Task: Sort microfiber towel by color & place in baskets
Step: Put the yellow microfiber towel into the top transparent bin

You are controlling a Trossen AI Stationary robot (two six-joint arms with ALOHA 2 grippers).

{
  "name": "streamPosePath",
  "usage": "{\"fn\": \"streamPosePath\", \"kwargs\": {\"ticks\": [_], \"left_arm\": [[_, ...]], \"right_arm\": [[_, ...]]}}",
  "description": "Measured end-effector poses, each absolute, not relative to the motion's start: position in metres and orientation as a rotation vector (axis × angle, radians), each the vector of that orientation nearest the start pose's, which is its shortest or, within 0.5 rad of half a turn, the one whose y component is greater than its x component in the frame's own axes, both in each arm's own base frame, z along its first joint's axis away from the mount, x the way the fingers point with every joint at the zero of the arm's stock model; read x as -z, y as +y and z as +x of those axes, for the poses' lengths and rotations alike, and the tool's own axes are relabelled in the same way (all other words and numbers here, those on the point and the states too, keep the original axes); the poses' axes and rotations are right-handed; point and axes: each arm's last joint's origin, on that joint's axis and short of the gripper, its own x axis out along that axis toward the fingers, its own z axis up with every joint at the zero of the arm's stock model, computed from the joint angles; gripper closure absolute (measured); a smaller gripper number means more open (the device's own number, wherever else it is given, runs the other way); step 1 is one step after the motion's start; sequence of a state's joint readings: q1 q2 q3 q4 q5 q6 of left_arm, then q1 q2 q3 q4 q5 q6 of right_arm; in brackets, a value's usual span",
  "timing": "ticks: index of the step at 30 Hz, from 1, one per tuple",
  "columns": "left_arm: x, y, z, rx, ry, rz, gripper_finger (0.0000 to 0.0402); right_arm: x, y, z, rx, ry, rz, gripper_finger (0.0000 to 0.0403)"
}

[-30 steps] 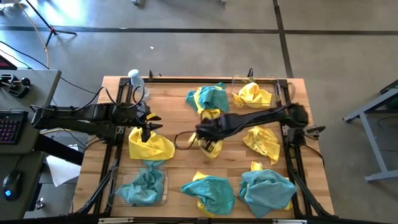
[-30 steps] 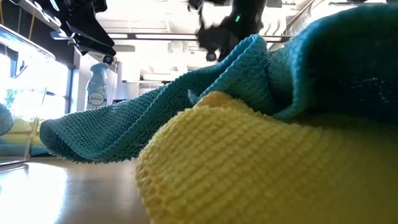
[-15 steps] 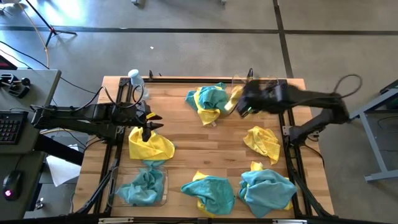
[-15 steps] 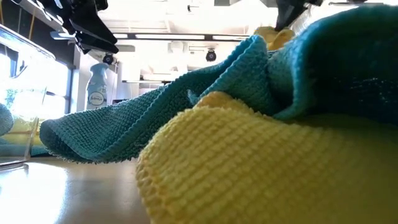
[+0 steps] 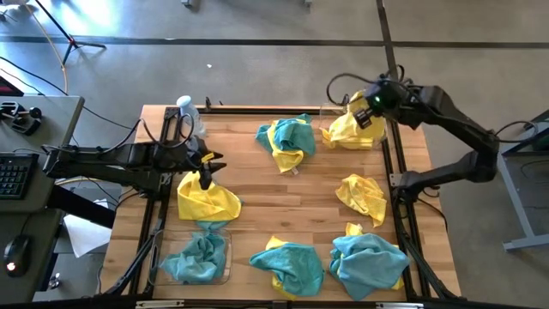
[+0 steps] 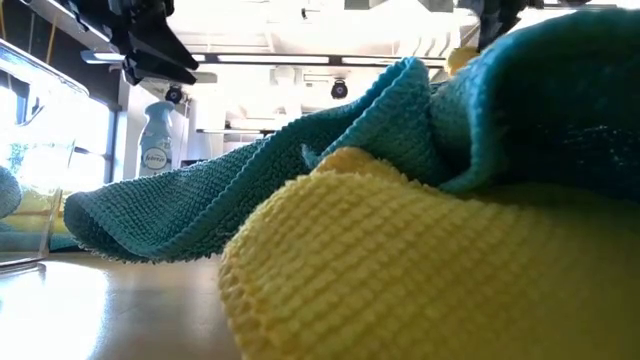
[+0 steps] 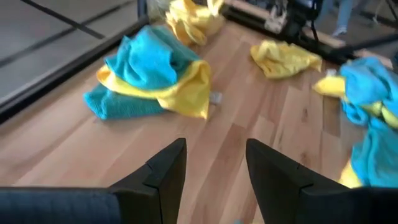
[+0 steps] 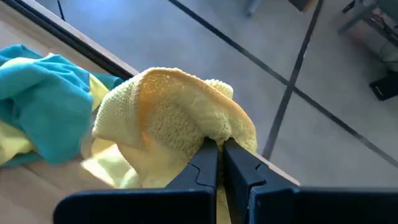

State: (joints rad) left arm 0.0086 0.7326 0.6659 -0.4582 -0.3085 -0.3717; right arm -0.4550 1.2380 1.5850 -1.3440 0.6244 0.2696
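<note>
1. The right tool (image 5: 364,110) hung over the far right corner of the wooden worktop (image 5: 317,193), its fingers (image 8: 208,165) pinched shut on a fold of a yellow towel (image 8: 180,124).
2. That yellow towel (image 5: 353,130) drooped from the tool onto a yellow heap lying in a clear basket (image 5: 330,112) at that corner; the basket's walls were hard to trace.
3. The left tool (image 5: 206,172) sat over the worktop's left side, just above another yellow towel (image 5: 206,202); its fingers (image 7: 168,168) stood parted with nothing between them.
4. A second clear basket (image 5: 225,257) at the near left corner held a crumpled teal towel (image 5: 196,257).
5. Across the middle of the far edge lay a mixed pile of teal and yellow cloth (image 5: 287,142), seen again ahead of the left wrist camera (image 7: 152,74).
6. A lone yellow towel (image 5: 362,196) lay on the right side, with two teal-over-yellow piles (image 5: 292,264) (image 5: 369,262) along the near edge.
7. A clear spray bottle (image 5: 186,110) stood at the far left corner.
8. From worktop height, teal and yellow cloth (image 6: 420,230) filled most of the low camera's sight.
</note>
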Motion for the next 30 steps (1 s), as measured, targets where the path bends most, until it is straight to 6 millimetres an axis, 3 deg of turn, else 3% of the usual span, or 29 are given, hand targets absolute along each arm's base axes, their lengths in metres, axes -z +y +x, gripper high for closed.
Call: {"fn": "streamPosePath", "kwargs": {"ticks": [5, 11, 17, 22, 30], "left_arm": [[-0.279, 0.012, 0.156, -0.456, 0.4, -0.294, 0.0246], [-0.28, 0.012, 0.156, -0.476, 0.382, -0.335, 0.0246], [-0.28, 0.013, 0.156, -0.502, 0.367, -0.376, 0.0246], [-0.28, 0.013, 0.156, -0.514, 0.354, -0.42, 0.0246], [-0.28, 0.014, 0.155, -0.579, 0.326, -0.441, 0.0246]], "right_arm": [[-0.368, -0.134, 0.177, 0.991, 0.916, 0.27, 0.0403], [-0.301, -0.161, 0.169, 1.056, 0.903, 0.528, 0.0403], [-0.272, -0.18, 0.17, 1.1, 0.953, 0.699, 0.0403], [-0.248, -0.2, 0.187, 1.115, 1.051, 0.737, 0.0403], [-0.188, -0.224, 0.205, 1.137, 1.248, 0.809, 0.0395]]}}
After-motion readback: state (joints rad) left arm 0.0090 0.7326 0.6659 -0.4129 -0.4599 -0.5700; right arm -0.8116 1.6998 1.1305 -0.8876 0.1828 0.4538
